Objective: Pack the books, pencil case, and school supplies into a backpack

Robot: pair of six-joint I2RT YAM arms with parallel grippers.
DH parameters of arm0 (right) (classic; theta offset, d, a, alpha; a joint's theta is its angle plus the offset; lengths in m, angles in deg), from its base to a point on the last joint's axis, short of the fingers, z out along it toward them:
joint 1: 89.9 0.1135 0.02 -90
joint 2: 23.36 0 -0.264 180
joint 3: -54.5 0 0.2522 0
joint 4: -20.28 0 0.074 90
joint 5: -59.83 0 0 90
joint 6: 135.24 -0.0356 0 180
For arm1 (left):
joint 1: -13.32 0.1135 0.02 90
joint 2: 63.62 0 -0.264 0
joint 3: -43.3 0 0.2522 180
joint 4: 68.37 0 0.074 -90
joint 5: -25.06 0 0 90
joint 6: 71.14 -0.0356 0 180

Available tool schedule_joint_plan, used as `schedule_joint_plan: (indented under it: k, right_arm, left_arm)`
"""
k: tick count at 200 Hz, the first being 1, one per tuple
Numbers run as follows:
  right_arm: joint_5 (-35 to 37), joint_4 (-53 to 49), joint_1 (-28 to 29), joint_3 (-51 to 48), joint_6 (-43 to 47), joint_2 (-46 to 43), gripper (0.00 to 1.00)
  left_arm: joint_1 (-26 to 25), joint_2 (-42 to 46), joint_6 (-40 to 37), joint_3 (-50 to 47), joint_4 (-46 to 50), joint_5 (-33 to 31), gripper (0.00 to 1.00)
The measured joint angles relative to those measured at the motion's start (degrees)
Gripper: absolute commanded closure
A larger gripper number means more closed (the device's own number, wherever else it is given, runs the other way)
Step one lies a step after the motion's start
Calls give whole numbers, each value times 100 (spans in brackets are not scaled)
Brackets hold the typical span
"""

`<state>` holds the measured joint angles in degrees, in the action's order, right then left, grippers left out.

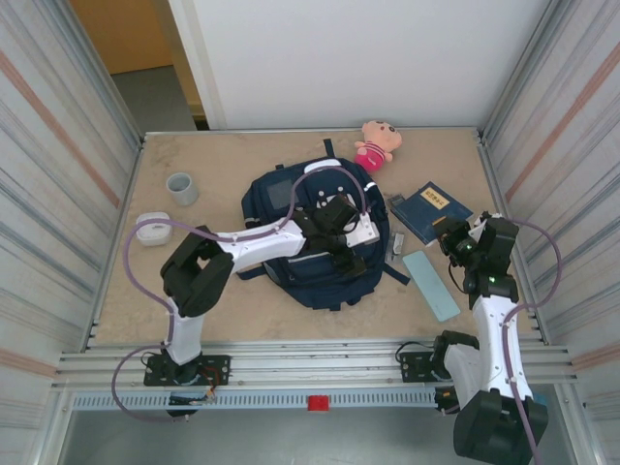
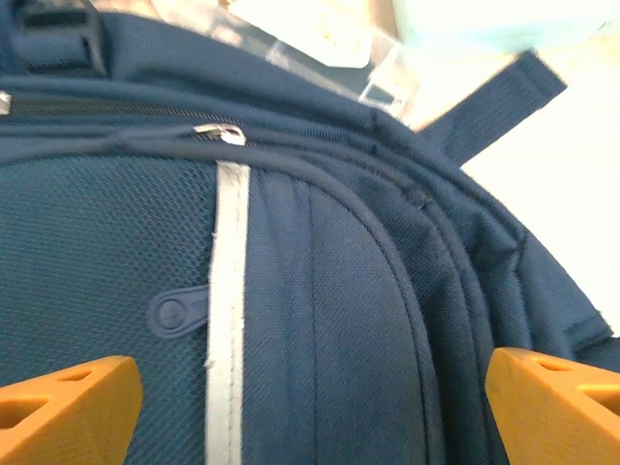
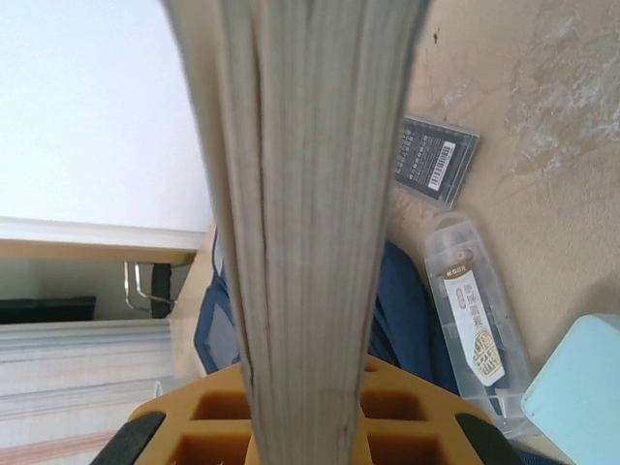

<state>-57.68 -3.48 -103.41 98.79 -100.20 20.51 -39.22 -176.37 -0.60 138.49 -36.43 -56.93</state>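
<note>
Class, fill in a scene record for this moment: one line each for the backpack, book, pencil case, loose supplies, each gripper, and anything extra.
backpack: navy backpack, lying mid-table
book: dark blue book, right of the backpack
pencil case: pale teal pencil case, on the table near the right arm
supplies: dark gadget and clear piece, on the table beside the backpack
left gripper: left gripper open, over the backpack, holding nothing
right gripper: right gripper shut on the book's edge
extras: plush toy, grey cup, white box

The arms point(image 1: 262, 247) are built of white links and black joints; lilac cables point(image 1: 127, 262) are looped alongside; fingers point(image 2: 68, 402) are moulded orange.
</note>
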Motion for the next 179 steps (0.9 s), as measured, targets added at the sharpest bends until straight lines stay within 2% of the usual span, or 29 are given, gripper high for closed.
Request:
schedule_joint_plan:
  k: [42,68,108,122,134,137,148,154,168,179]
  right_arm:
    - [-96,0,0,0,61,-92,100]
    - [-105,-7,0,0,129,-96,100]
    - [-142,-59,-2,0,168,-129,100]
    - [-195,-72,0,0,170,-129,100]
    - [-236,-85,0,0,186,-136,100]
    - [-245,-85,0,0,188,-138,100]
    - [-273,-85,0,0,199,-151,100]
    - [-291,-85,0,0,210,-157,100]
    - [-358,-85,0,0,251,-162,100]
    - [-422,-92,0,0,302,-160,100]
  left_arm:
    - [-9,-107,44,114,-98,-424,7]
    - [-46,-114,116,118,-140,-824,13]
    - [-153,-181,20,118,-208,-1325,9]
    - [-186,-205,-13,118,-214,-1412,13]
    - [-210,-223,-22,118,-216,-1478,22]
    - [-216,-225,-28,118,-216,-1486,26]
    - [-249,-232,-7,105,-216,-1563,54]
    - [-264,-232,2,87,-214,-1587,64]
    - [-299,-223,46,20,-210,-1668,84]
    - [-297,-157,175,-111,-225,-1755,94]
